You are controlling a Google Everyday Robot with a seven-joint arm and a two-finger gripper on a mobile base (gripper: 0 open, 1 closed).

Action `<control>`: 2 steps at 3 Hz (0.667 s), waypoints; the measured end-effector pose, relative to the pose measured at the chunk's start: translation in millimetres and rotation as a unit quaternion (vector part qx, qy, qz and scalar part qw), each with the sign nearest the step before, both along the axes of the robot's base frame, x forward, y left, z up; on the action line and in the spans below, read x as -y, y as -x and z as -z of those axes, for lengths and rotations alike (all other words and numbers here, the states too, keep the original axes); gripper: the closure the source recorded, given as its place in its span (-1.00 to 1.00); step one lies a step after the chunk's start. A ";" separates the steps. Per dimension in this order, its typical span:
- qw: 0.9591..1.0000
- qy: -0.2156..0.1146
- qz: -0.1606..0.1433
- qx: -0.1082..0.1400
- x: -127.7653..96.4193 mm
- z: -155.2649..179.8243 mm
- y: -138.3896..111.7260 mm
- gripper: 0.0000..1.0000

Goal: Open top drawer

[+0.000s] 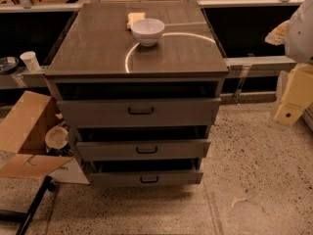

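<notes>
Camera view shows me the top drawer (93,112) standing only slightly out beneath the surface (98,43), its handle (141,110) unobstructed for a straight pull, while my gripper (292,99) hangs well apart at the right edge, open or closed I cannot tell.

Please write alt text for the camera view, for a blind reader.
A grey-brown three-drawer cabinet has its tall top drawer pulled partly out. The robot's cream hand hangs at the right edge, apart from it. A white round bowl sits on the cabinet top.
</notes>
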State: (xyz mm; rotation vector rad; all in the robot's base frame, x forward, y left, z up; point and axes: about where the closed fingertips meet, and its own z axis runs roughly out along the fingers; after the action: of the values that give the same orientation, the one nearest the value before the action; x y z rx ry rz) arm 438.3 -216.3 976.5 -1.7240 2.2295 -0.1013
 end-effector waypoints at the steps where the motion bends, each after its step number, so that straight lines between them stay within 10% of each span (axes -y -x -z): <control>1: 1.000 0.001 -0.001 0.003 -1.2 1.3 -0.8 -1.00; 2: 0.999 -0.009 -0.033 -0.008 -14.9 44.0 -11.2 -1.00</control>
State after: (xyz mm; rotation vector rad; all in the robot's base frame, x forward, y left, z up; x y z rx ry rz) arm 449.5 -201.4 932.4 -1.7939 2.1750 -0.0515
